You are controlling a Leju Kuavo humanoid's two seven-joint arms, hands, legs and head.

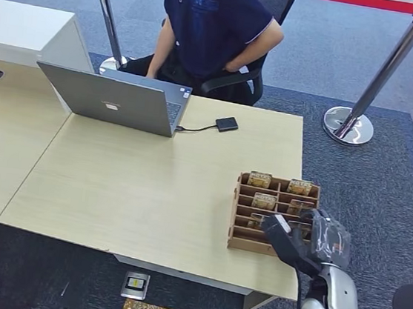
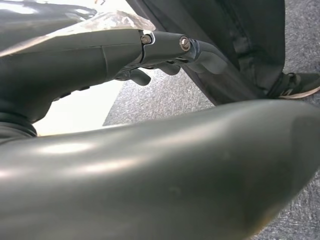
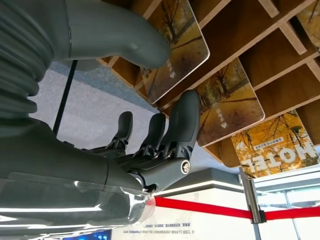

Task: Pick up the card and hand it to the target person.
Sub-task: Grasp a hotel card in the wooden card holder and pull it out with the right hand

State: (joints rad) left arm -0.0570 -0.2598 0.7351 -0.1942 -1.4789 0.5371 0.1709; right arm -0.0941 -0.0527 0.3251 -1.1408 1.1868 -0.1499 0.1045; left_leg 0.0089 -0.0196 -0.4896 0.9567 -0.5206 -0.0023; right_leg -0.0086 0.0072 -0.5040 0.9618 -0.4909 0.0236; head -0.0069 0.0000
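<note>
Right hand (image 3: 151,125) straddles a card (image 3: 177,47); another card (image 3: 277,150) reads "HOTEL".

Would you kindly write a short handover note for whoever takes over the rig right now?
Right hand: at the near side of the wooden card rack, thumb and fingers either side of a card, not yet gripping it.
Left hand: holds nothing, hanging low.
Person: seated across the table behind a laptop.
Done: reach to the rack.
Left: grip a card, lift it, hand it to the person.

right hand (image 1: 296,239): dark grey fingers, clear plastic wrist cover | forearm: silver shell | black cable | silver screws
</note>
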